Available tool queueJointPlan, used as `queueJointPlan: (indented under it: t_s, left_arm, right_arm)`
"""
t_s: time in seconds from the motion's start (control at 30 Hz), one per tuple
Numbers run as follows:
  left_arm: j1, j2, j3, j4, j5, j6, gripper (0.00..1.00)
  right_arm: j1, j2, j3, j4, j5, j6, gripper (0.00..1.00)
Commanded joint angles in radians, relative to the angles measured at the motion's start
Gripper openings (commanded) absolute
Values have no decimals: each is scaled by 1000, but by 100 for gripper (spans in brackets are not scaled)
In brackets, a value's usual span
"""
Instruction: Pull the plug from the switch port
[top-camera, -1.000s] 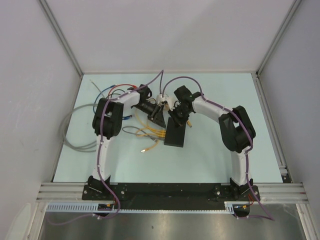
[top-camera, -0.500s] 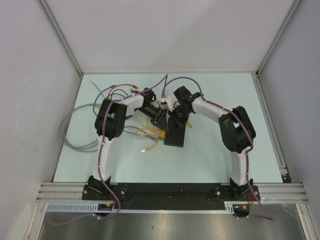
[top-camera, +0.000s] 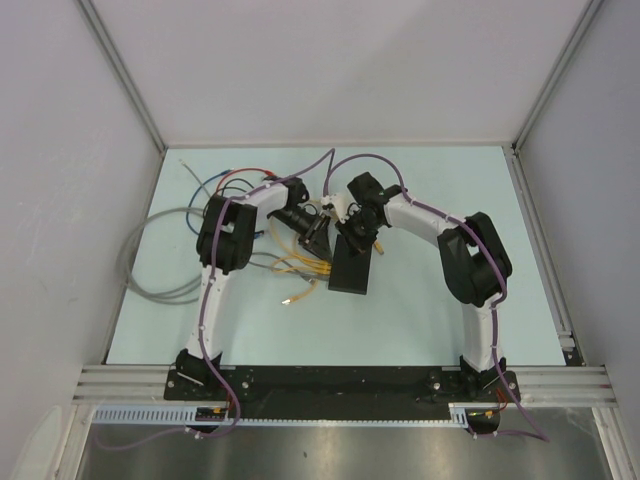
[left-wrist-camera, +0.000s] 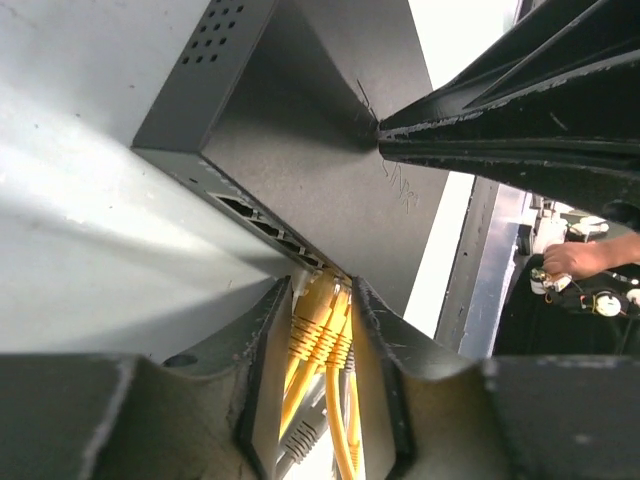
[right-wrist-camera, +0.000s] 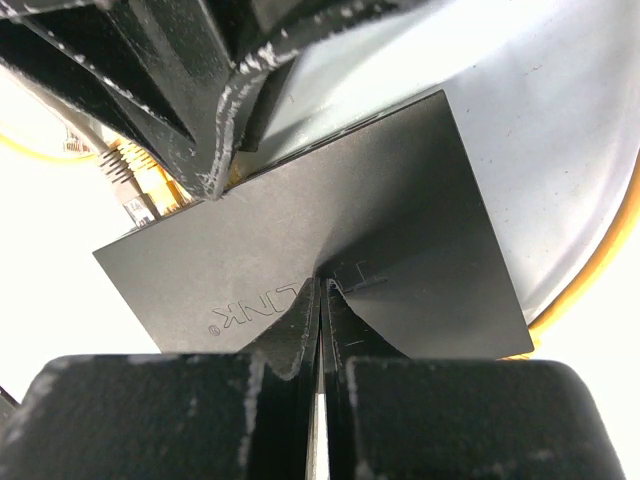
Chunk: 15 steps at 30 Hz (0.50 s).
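Observation:
The switch (top-camera: 352, 272) is a flat black box lying mid-table, its socket row (left-wrist-camera: 262, 222) facing left. Several yellow plugs (left-wrist-camera: 318, 320) sit in the sockets, with a grey plug (right-wrist-camera: 122, 180) beside them. My left gripper (left-wrist-camera: 322, 287) reaches in from the left (top-camera: 318, 240), and its fingers (left-wrist-camera: 262, 330) close against both sides of the yellow plug bundle at the port edge. My right gripper (right-wrist-camera: 322, 285) is shut, with nothing between its fingers. Its tips press down on the switch's top face (right-wrist-camera: 300, 250), near the embossed lettering.
Yellow cables (top-camera: 300, 268) trail left from the switch across the table. A grey cable loop (top-camera: 150, 272) lies at the left edge and coloured wires (top-camera: 225, 185) at the back left. Another yellow cable (right-wrist-camera: 612, 250) curves past the switch's right side.
My left gripper is still at the switch's socket edge and its jaws have narrowed around the yellow plugs. The right gripper and the switch stay put.

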Motion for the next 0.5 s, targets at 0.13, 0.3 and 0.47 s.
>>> queueJointPlan:
  t_s: [0.13, 0.3, 0.47]
  left_arm:
    - [-1, 21, 4, -16, -46, 56, 30]
    - [-14, 13, -11, 18, -66, 19, 26]
    - [-29, 35, -2, 34, -60, -64, 20]
  right_arm:
    - [10, 74, -77, -90, 96, -37, 0]
    - [11, 74, -77, -87, 96, -35, 0]
    - [13, 76, -77, -82, 96, -35, 0]
